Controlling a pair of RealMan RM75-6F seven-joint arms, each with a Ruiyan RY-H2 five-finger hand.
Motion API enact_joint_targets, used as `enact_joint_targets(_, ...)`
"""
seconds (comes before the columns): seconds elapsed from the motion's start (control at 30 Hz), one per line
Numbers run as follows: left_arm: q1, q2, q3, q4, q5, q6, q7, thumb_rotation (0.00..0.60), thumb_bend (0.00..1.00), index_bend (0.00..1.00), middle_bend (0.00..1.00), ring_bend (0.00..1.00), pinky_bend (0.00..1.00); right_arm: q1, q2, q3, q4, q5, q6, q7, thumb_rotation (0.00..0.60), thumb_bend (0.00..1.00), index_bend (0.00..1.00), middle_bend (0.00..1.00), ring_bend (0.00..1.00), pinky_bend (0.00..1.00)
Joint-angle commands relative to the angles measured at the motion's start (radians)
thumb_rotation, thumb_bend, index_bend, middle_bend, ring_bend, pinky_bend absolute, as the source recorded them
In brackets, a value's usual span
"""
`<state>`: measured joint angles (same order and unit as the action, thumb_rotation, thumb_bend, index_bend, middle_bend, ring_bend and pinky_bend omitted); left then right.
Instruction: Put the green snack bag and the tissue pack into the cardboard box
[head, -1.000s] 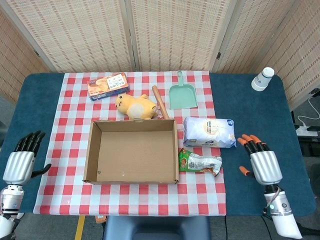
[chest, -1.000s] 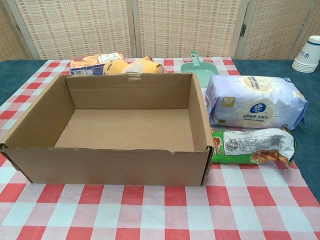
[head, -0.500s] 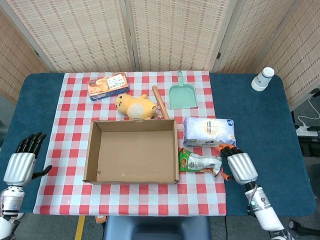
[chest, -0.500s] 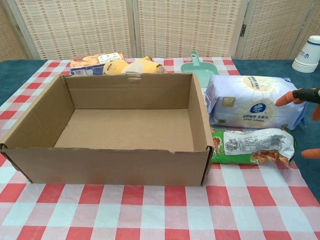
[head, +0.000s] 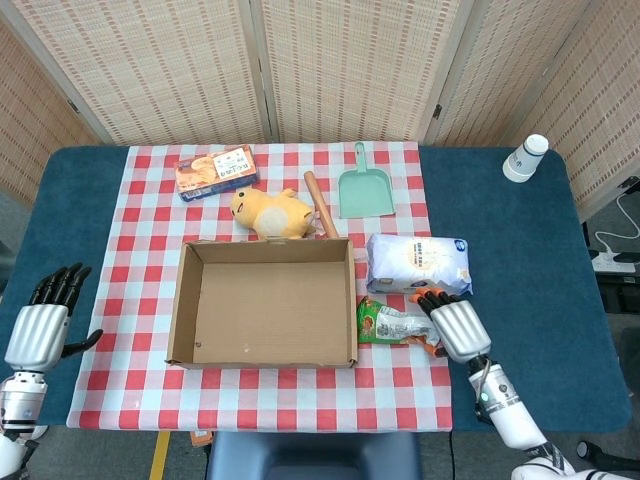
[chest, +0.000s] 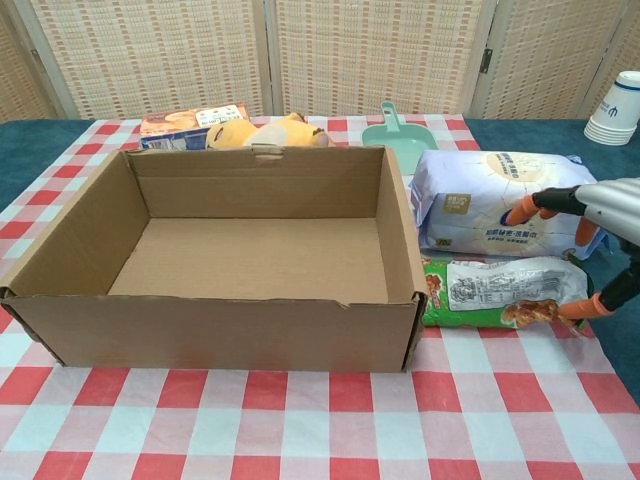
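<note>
step: reaching for green snack bag (head: 398, 324) right of cardboard box (head: 265, 303) | right hand (head: 455, 326) spread, empty | next: close on bag

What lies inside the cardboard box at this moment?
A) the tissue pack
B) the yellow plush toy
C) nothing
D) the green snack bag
C: the cardboard box shows only its bare floor, while the green snack bag and the tissue pack both lie on the cloth beside it.
</note>
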<state>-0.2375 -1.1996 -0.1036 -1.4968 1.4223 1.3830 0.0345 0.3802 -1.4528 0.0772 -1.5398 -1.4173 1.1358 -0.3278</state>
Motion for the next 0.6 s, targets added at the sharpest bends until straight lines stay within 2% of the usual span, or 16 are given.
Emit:
enact_joint_targets(0.03, 0.001, 0.002, -0.001, -0.001, -0.001, 0.000, -0.004, 0.600, 0.19, 0.00, 0.00, 0.00, 0.09, 0.025, -0.013, 0.011, 0.018, 0.036, -0.040, -0.019, 0.600, 0.00, 0.26, 0.21, 0.22, 0.40)
enact_joint_targets(0.23, -0.003, 0.006, -0.005, -0.003, -0.004, -0.004, -0.009, 0.600, 0.19, 0.00, 0.00, 0.00, 0.09, 0.043, -0.024, 0.015, 0.027, 0.072, -0.070, -0.025, 0.600, 0.00, 0.29, 0.21, 0.23, 0.41)
enact_joint_targets(0.4, -0.003, 0.007, -0.002, -0.003, -0.001, -0.005, -0.012, 0.600, 0.19, 0.00, 0.00, 0.00, 0.09, 0.048, -0.030, 0.007, 0.033, 0.079, -0.079, -0.010, 0.600, 0.00, 0.35, 0.24, 0.26, 0.48)
enact_joint_targets(0.6, -0.002, 0.005, 0.000, -0.003, 0.001, -0.003, -0.010, 0.600, 0.19, 0.00, 0.00, 0.00, 0.09, 0.050, -0.031, 0.004, 0.027, 0.087, -0.073, -0.007, 0.600, 0.01, 0.49, 0.34, 0.38, 0.60)
